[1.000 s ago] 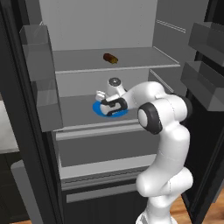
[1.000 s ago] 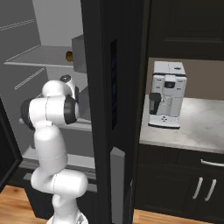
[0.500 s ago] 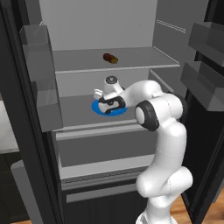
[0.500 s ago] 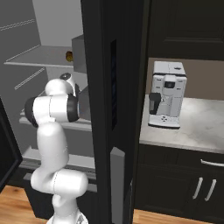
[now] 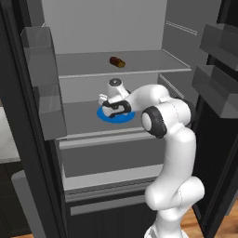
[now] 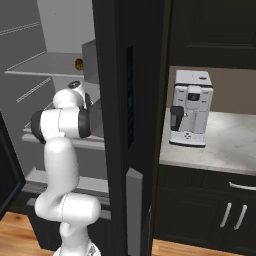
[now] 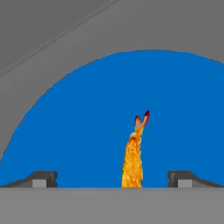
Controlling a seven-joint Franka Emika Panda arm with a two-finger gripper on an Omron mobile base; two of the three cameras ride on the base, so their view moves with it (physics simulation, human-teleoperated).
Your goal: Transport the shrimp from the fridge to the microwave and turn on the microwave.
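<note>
Left base view, fridge [image 5: 111, 65]: it is standing open, and I am reaching into its grey inside from the lower right.
Left base view, middle shelf: it is carrying a round blue plate [image 5: 104, 115], and my gripper [image 5: 113, 108] is hanging low over that plate.
Left base view, upper shelf: a dark brown oblong food item [image 5: 117, 62] is lying there alone, well apart from the plate.
Right base view, fridge door [image 6: 127, 125]: it is blocking most of the inside; the brown item [image 6: 79, 64] is peeking past its edge.
Right base view, counter [image 6: 225, 150]: a coffee machine [image 6: 190, 107] is standing on it.
Hand view, plate [image 7: 78, 131]: the shrimp [image 7: 134, 157] is lying on it, between my fingertips [image 7: 41, 178].
Hand view, jaws: I am holding them spread wide, gripping nothing, one tip on each side of the shrimp and clear of it.
</note>
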